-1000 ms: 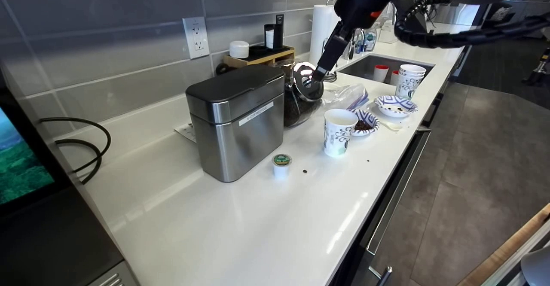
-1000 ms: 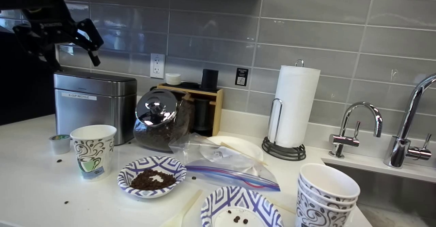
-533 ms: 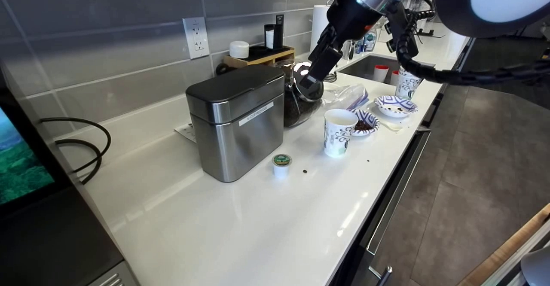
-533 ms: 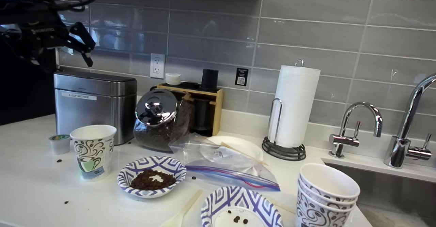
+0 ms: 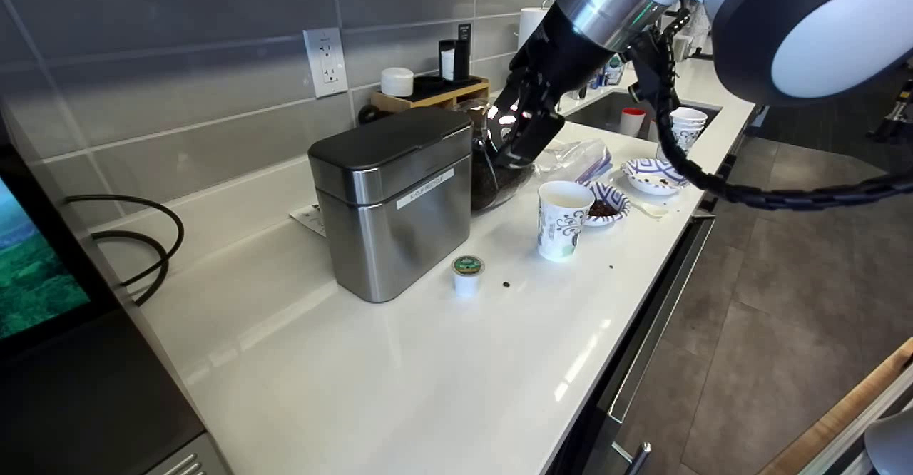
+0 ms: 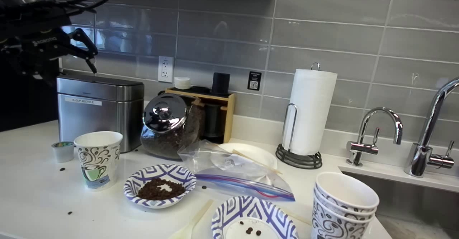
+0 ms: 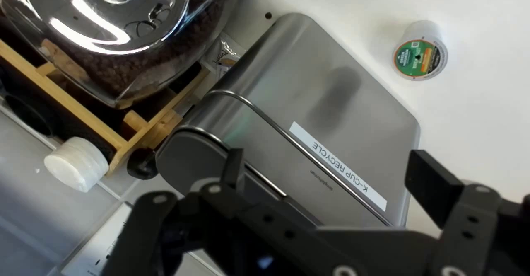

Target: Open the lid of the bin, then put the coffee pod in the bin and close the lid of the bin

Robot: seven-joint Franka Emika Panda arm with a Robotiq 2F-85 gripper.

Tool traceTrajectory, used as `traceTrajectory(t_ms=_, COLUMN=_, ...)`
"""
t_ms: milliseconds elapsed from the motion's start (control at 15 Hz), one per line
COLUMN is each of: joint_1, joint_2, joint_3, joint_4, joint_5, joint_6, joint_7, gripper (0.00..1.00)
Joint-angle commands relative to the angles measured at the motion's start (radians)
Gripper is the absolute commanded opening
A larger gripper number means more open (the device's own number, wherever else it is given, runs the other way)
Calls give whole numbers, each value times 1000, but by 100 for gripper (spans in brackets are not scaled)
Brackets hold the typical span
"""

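The brushed-steel bin (image 5: 399, 232) stands on the counter by the wall; it also shows in an exterior view (image 6: 89, 113) and in the wrist view (image 7: 306, 98). Its dark lid (image 5: 392, 136) is closed and partly behind a finger in the wrist view (image 7: 190, 156). The small white coffee pod (image 5: 467, 279) with a green top stands upright in front of the bin; it shows in an exterior view (image 6: 63, 152) and the wrist view (image 7: 420, 54). My gripper (image 7: 331, 176) is open and empty, tilted, above and in front of the bin; in both exterior views (image 5: 510, 157) (image 6: 70, 74) it looks apart from it.
A glass jar of coffee beans (image 6: 165, 124) stands beside the bin, with a wooden shelf (image 6: 229, 120) behind it. A patterned paper cup (image 6: 96, 160) stands near the pod. Paper bowls (image 6: 159, 187), a plastic bag (image 6: 236, 170) and stacked cups (image 6: 342, 206) lie farther along the counter.
My gripper has come lower and tilted. It shifts left and down in both exterior views. Its fingers stay open. The bin, lid and pod have not moved.
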Motion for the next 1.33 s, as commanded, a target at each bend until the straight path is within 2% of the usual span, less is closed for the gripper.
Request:
traceTrajectory(t_ms=0, joint_1=-83, joint_2=28, joint_3=67, joint_4=10, joint_5=-149, joint_6=54, joint_7=49, gripper=100)
traceTrajectory(t_ms=67, joint_1=-37, joint_2=11, joint_3=30, joint_4=3, joint_5=-77, joint_6=24, joint_7=13, gripper=100)
traceTrajectory(t_ms=400, joint_1=-67, joint_2=16, joint_3=53, joint_4=6, joint_5=-117, joint_6=34, joint_7=22, gripper=100)
traceTrajectory(t_ms=600, joint_1=-94, joint_2=42, joint_3=67, joint_4=7, joint_5=-153, joint_6=127, joint_7=49, gripper=100)
traceTrajectory(t_ms=867, joint_1=-122, joint_2=77, joint_3=76, joint_4=17, joint_5=-194, joint_6=238, joint_7=19, gripper=100)
traceTrajectory(t_ms=1267, joint_1=-168, joint_2=134, joint_3=98, joint_4=59, joint_5=-261, joint_6=246, joint_7=-6, gripper=100)
